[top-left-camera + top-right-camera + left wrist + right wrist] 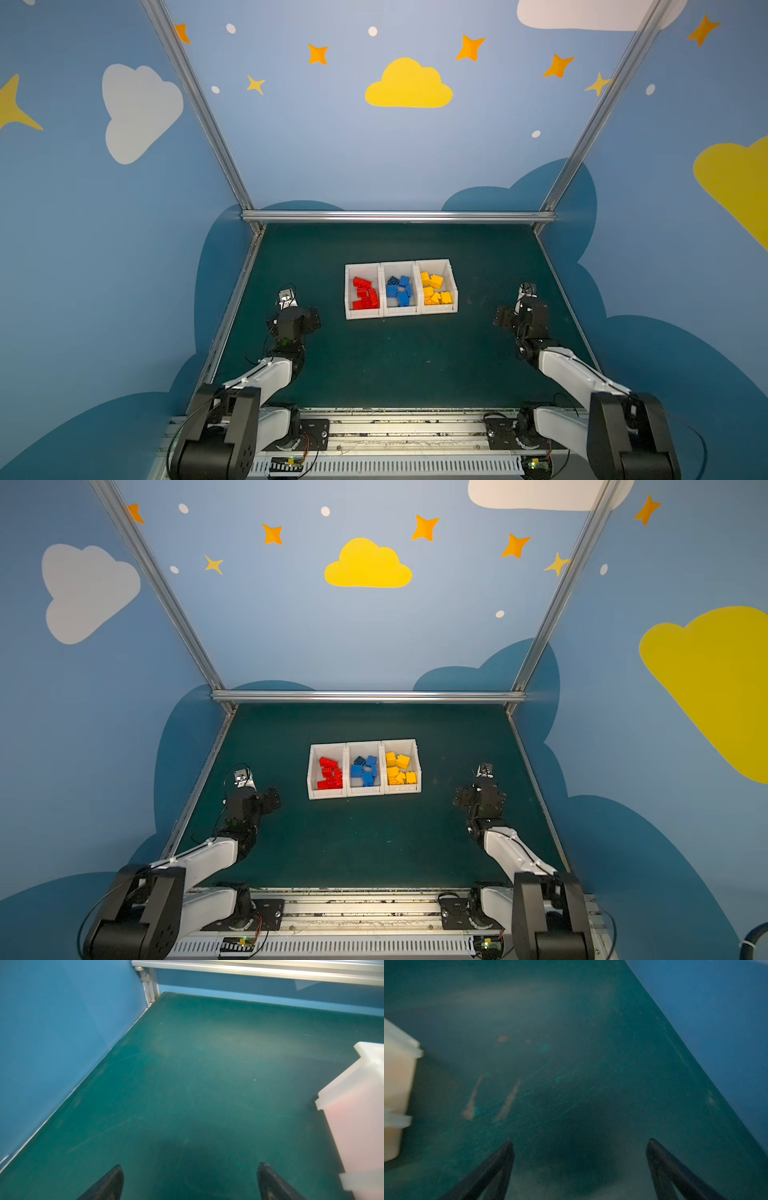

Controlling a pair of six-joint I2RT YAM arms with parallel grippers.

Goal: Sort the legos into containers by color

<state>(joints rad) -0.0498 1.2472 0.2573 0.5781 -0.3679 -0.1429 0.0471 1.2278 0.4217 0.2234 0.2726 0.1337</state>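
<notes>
My left gripper (191,1167) and right gripper (581,1141): both spread, empty, over the mat (395,365); bricks (399,290) sorted by colour in three white bins (363,264) between them; best, I judge, parked well clear.

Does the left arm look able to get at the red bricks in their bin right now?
Probably yes: the red bricks lie uncovered in the open-topped leftmost bin, and nothing stands between it and the left gripper, open and empty.

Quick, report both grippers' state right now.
Left gripper: open, holding nothing.
Right gripper: open, holding nothing.
</notes>
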